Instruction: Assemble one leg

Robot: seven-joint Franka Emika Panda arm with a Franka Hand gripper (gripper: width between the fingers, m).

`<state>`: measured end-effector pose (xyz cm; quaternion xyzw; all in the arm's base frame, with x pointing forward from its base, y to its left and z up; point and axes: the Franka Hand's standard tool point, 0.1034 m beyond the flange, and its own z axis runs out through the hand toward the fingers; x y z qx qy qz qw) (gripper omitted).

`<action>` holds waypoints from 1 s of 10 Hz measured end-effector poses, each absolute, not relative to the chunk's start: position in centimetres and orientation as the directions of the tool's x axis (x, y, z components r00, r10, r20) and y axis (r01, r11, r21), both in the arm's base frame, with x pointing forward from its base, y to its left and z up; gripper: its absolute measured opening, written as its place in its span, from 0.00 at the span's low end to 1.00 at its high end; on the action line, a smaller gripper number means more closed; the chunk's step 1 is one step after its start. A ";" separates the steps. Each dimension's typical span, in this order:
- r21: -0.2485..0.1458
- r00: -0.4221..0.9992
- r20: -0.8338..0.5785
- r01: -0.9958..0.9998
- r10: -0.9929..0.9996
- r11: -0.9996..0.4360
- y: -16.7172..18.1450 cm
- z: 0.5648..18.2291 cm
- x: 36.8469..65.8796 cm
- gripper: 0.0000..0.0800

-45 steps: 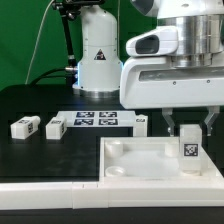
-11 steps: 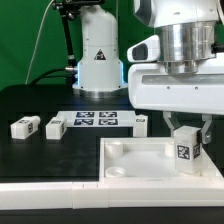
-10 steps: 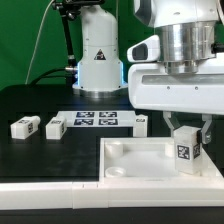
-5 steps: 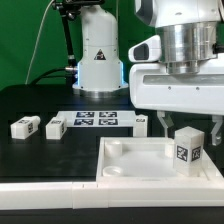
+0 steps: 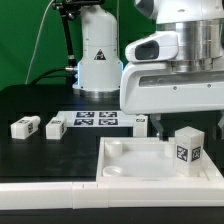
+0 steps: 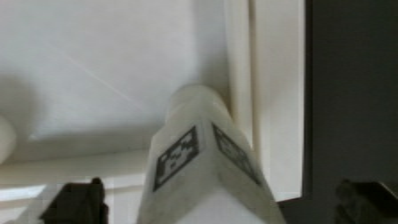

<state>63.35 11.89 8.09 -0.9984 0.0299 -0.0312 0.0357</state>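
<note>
Above the fingers (image 5: 165, 124), the arm's smooth, glossy white housing (image 5: 175, 85) fills the exterior view's upper right. Around and beneath them spreads the matte black worktop (image 5: 40, 105). Directly under the fingers lies a large square white plastic tray (image 5: 135, 143) with a raised rim and a rounded socket in its near corner.

Well off from the fingers, toward the exterior view's left, stands a white column (image 5: 98, 50) bearing a black triangular warning sticker; no writing on it is legible. Nearer them lies the marker board (image 5: 95, 121), thin and flat, printed with black-and-white square tags.

The leg (image 5: 187, 148), a small white rectangular block, stands upright in the tray just below the gap between the fingers, touching neither. A square tag faces the camera.

Two spare blocks (image 5: 25, 127) (image 5: 56, 127) lie on the worktop far left of the fingers. A third block (image 5: 142, 122) sits just beside the marker board.

The fingers stand apart, holding nothing. The wrist view shows both dark fingertips (image 6: 80, 200) flanking the leg (image 6: 192, 140), tags on two adjoining faces, and the tray's (image 6: 107, 70) pale, even floor.
</note>
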 end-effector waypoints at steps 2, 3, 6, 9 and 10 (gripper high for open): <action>-0.051 0.989 0.071 0.130 0.126 -0.990 11.9 8.1 63.3 0.81; -0.031 0.968 0.075 0.244 0.241 -0.969 11.8 8.0 63.3 0.81; -0.010 0.923 0.074 0.380 0.378 -0.925 11.3 7.9 63.3 0.81; -0.011 0.926 0.075 0.373 0.371 -0.928 11.3 7.9 63.3 0.55; -0.011 0.926 0.075 0.371 0.369 -0.929 11.3 7.9 63.3 0.55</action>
